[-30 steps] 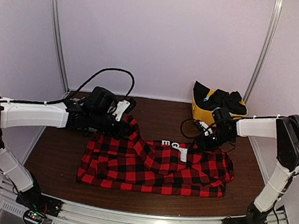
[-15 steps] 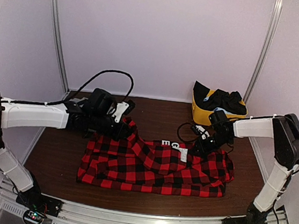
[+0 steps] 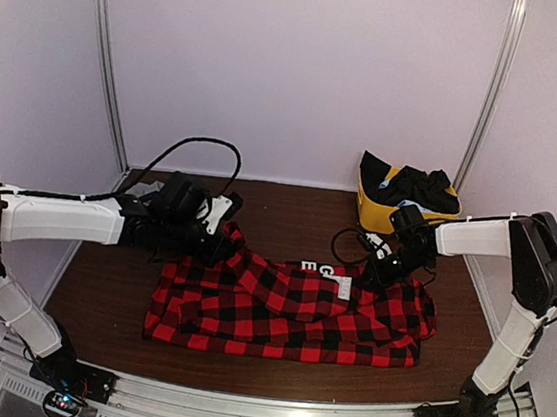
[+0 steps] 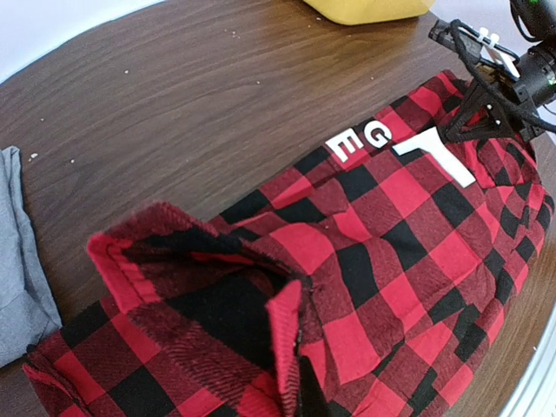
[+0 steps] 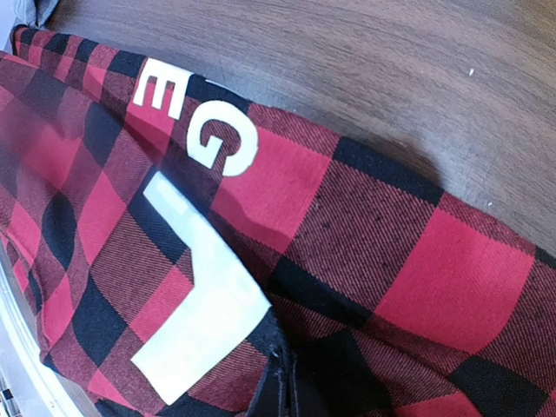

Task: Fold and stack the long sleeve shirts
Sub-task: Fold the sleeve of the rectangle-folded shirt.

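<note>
The red-and-black flannel shirt (image 3: 287, 310) lies spread across the middle of the table, with white letters (image 4: 363, 139) and a white label (image 5: 195, 304) at its far edge. My left gripper (image 3: 216, 246) is shut on a raised fold at the shirt's far left; in the left wrist view that fold (image 4: 291, 347) hides the fingers. My right gripper (image 3: 376, 276) is shut on the shirt's far edge beside the label, and its dark fingertips (image 5: 287, 391) pinch the cloth. A corner of the grey shirt (image 4: 13, 261) lies on the table left of the flannel.
A yellow bin (image 3: 371, 211) holding dark clothes stands at the back right, just behind my right arm. A black cable (image 3: 200, 144) loops above the left arm. Bare brown tabletop (image 3: 99, 279) shows left of the flannel and behind it.
My right gripper has shut on the flannel's far edge by the label. The left gripper has shifted slightly left, still holding its fold.
</note>
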